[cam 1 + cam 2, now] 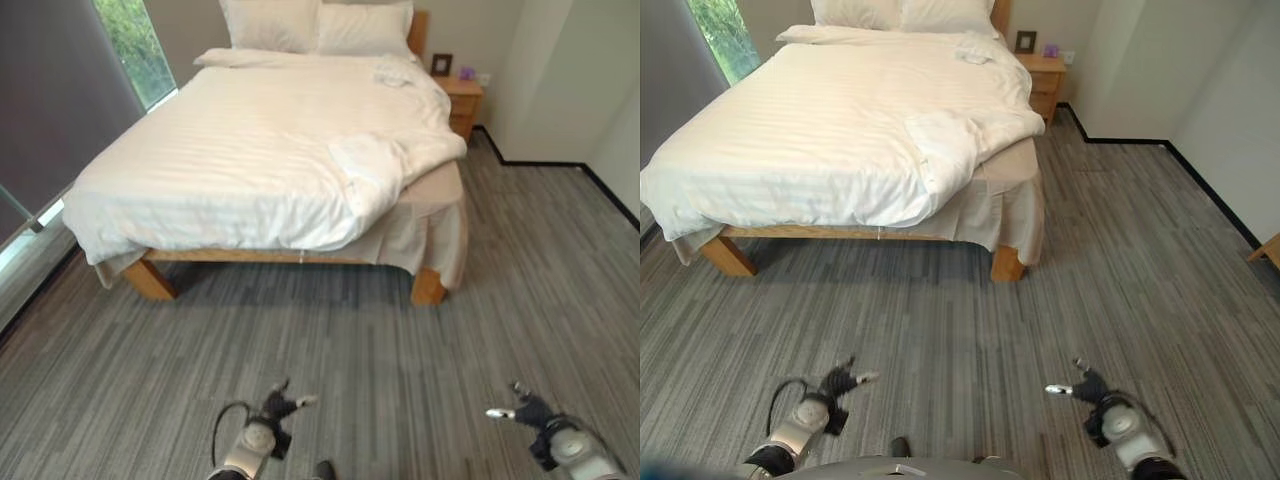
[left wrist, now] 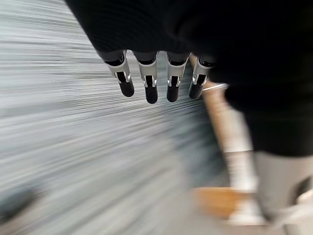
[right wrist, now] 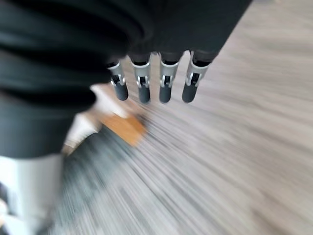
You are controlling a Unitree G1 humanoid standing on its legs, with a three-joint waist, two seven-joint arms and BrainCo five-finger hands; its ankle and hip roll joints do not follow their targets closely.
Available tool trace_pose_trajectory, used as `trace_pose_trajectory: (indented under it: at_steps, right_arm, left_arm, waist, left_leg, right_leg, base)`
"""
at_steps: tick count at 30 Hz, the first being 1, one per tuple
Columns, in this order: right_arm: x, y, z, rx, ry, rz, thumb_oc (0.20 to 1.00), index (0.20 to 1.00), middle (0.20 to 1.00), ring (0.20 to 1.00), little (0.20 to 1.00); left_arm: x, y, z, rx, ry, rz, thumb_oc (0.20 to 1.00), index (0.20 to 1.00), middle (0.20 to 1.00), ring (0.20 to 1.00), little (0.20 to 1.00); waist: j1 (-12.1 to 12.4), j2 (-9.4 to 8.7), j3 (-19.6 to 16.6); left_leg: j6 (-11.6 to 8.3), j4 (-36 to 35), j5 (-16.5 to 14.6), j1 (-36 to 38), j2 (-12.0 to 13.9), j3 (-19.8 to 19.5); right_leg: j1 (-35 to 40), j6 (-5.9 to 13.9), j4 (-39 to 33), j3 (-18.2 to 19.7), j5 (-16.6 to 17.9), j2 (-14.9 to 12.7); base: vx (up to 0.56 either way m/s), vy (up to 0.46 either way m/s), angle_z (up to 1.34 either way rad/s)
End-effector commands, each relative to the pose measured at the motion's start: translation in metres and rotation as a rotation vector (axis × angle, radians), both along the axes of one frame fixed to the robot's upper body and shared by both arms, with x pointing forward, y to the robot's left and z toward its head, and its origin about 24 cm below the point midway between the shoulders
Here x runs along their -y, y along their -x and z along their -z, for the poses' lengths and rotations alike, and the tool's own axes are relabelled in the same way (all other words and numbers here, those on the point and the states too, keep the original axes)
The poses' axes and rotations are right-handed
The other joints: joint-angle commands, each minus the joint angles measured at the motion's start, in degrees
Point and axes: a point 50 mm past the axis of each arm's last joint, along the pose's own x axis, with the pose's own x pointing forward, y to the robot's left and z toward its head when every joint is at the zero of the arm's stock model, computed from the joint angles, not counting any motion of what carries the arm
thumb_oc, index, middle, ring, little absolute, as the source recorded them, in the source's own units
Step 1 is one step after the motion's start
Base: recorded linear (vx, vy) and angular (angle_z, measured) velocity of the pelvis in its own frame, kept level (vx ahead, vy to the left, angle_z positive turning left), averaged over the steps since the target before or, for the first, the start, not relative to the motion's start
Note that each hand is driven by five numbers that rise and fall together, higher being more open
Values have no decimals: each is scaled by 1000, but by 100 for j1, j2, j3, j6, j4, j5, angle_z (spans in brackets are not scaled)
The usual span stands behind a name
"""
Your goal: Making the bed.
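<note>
Bed (image 1: 270,150): wooden frame, standing on the grey striped floor (image 1: 380,350), headboard end farthest from the robot.
Duvet (image 1: 230,160): white, striped weave, spread over most of the bed; hangs over the foot edge and over the window-side edge.
Folded corner (image 1: 375,165): at the bed's foot corner on the nightstand side, the duvet is turned back on itself in a rumpled flap, so this corner is not laid flat.
Sheet (image 1: 430,215): beige, exposed below the folded corner, draping down the bed's side past the wooden leg (image 1: 428,288).
Pillows (image 1: 315,25): two white pillows side by side at the head of the bed, leaning on the headboard.
Small white cloth (image 1: 393,72): crumpled on the duvet just in front of the pillows, on the nightstand side.
Nightstand (image 1: 460,100): wooden, just beside the bed's head; a dark picture frame (image 1: 441,64) and a small purple item stand on it.
Window (image 1: 135,45): on the wall at the bed's opposite side, greenery behind it.
Left hand (image 1: 280,405): low over the floor, well apart from the bed's foot; fingers (image 2: 146,81) straight and relaxed, holding nothing.
Right hand (image 1: 530,410): low over the floor, well apart from the bed's foot; fingers (image 3: 164,83) straight and relaxed, holding nothing.
</note>
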Motion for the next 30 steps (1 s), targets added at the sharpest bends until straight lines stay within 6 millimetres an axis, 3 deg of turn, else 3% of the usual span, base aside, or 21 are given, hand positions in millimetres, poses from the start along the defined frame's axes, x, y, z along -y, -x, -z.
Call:
trace_pose_trajectory:
  at_steps: [1, 2, 5, 15, 30]
  right_arm:
    - [-32, -47, -42, 257, -24, -156, 1000, 1000, 1000, 1000, 1000]
    - [-38, -49, -58, 363, -56, -170, 1000, 1000, 1000, 1000, 1000]
    - [-45, -46, -70, 438, -89, -197, 1000, 1000, 1000, 1000, 1000]
    - [-44, -27, -83, 490, -100, -240, 1000, 1000, 1000, 1000, 1000]
    - [-53, -28, -89, 552, -142, -211, 1000, 1000, 1000, 1000, 1000]
  left_arm:
    - [-6, -30, -41, 235, 81, -46, 1000, 1000, 1000, 1000, 1000]
    - [-13, -31, -61, 338, 41, -22, 1000, 1000, 1000, 1000, 1000]
    - [-16, -25, -74, 401, 19, -8, 1000, 1000, 1000, 1000, 1000]
    - [-12, -6, -71, 380, 81, 8, 1000, 1000, 1000, 1000, 1000]
    - [-5, -10, -77, 417, 139, -7, 1000, 1000, 1000, 1000, 1000]
  waist:
    - [155, -81, 260]
    - [170, -73, 263]
    - [200, -75, 259]
    - [209, -39, 433]
    - [67, 34, 386]
  left_leg:
    - [-566, -68, -482, 433, 142, -483]
    - [-560, -68, -503, 470, 135, -522]
    - [-562, -68, -541, 548, 154, -519]
    - [-567, 37, -549, 785, 207, -437]
    - [-670, -68, -577, 851, 324, -315]
  right_leg:
    - [307, 605, -1066, -29, 742, -454]
    - [364, 579, -1066, -26, 711, -420]
    - [452, 550, -1066, -57, 644, -378]
    - [621, 456, -1066, -29, 470, -237]
    - [652, 447, -1066, -69, 424, -166]
  base:
    - [45, -20, 20]
    - [46, -21, 24]
    - [104, -72, 18]
    - [91, -69, -4]
    - [37, -7, -5]
